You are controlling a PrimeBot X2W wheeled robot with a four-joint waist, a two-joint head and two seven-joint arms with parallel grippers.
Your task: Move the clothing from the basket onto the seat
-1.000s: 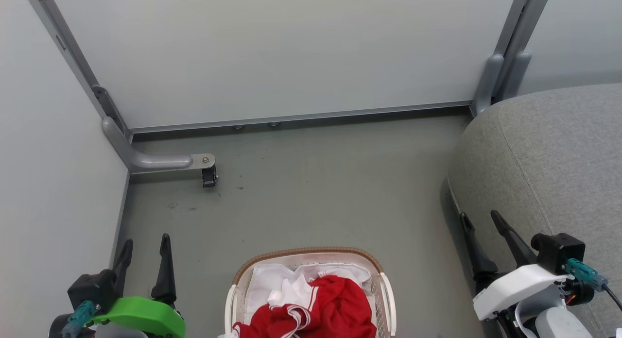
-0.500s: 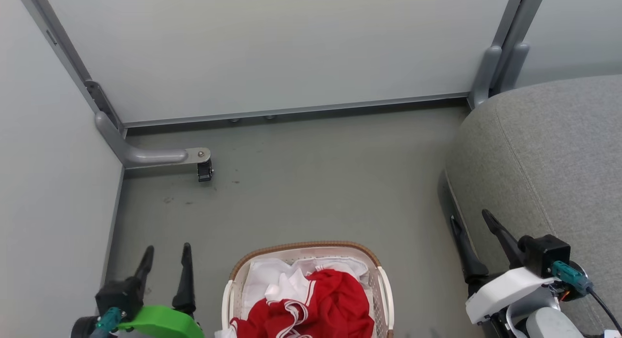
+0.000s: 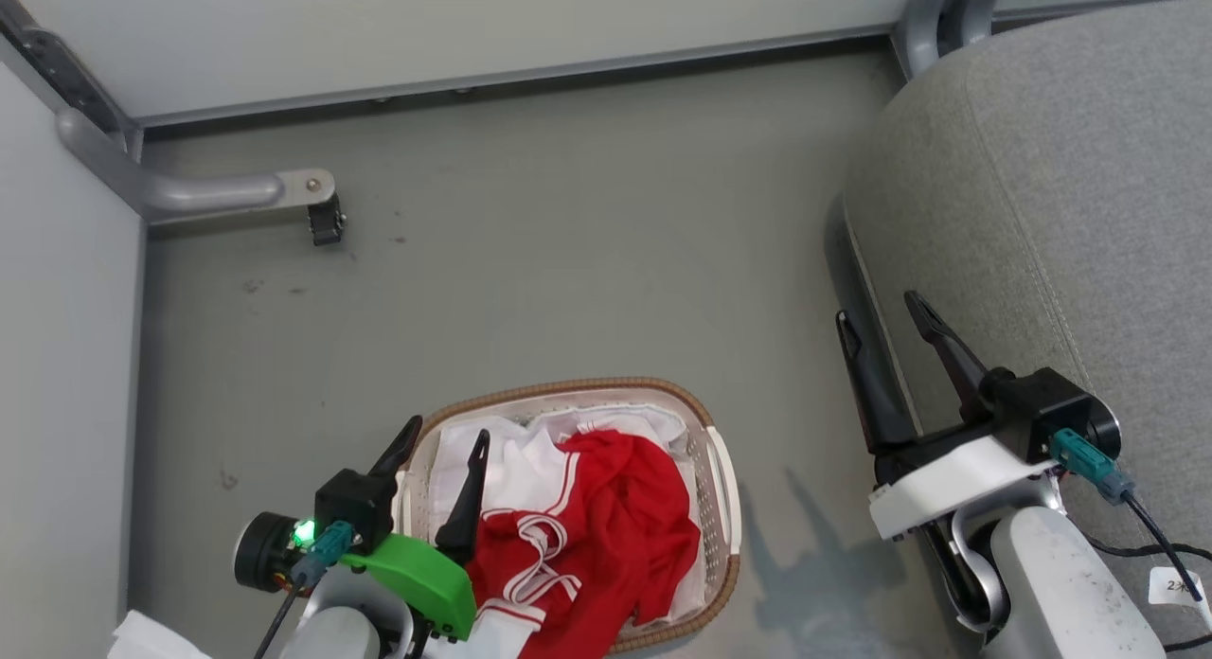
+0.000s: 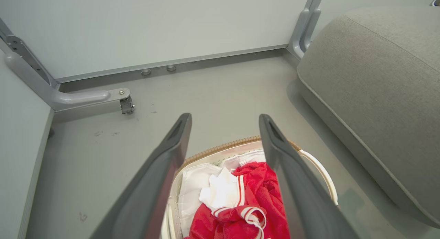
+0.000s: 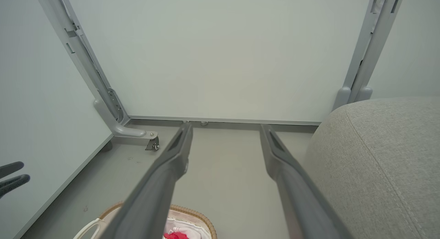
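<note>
The white basket [image 3: 721,470] with its brown rim stands on the floor at the bottom centre, and again in the left wrist view [image 4: 319,167]. Red clothing with white striped trim [image 3: 606,526] is heaped inside it over white fabric [image 3: 511,470]; the left wrist view shows the same heap [image 4: 254,201]. My left gripper [image 3: 449,434] stands open over the basket's left edge, one finger above the fabric, nothing held. My right gripper [image 3: 879,311] is open beside the edge of the grey seat [image 3: 1070,167]. The seat [image 4: 371,88] lies to the basket's right.
Pale partition walls close the back and left. A grey metal foot with a small caster [image 3: 325,220] juts onto the floor at the back left. Bare grey floor [image 3: 568,261] lies between basket, wall and seat.
The head camera has tilted down, so the whole picture shifted. My left gripper has moved right, from the floor beside the basket to over its left edge. The right gripper stays by the seat.
</note>
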